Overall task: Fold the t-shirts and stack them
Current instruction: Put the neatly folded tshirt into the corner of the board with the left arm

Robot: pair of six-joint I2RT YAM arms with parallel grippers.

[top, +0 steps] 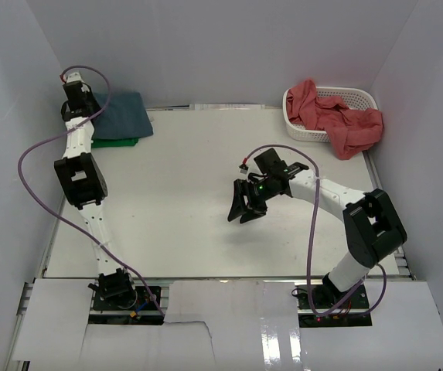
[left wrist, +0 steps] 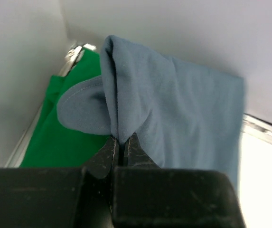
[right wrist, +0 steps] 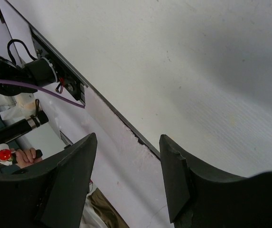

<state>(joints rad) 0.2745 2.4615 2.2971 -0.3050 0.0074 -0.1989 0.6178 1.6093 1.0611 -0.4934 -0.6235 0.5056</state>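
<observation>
Left arm [top: 80, 179] — stretched to far corner, left pincer [left wrist: 123, 142] clamped on fold of blue shirt [left wrist: 173, 104], over green shirt [left wrist: 62, 140]. Right arm [top: 372, 224] — bent above counter [top: 175, 201], right pincer [right wrist: 127, 140] agape, empty.

Holds the left gripper [left wrist: 122, 142] pinched shut, left arm [top: 82, 182] stretched far forward. Hangs the right gripper [top: 246, 207] nearer in — jaws apart, elbow [top: 374, 224] bent.

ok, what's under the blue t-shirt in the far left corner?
The green t-shirt; only its edge strip shows. The blue t-shirt covers the rest, so anything else beneath is hidden.
</observation>
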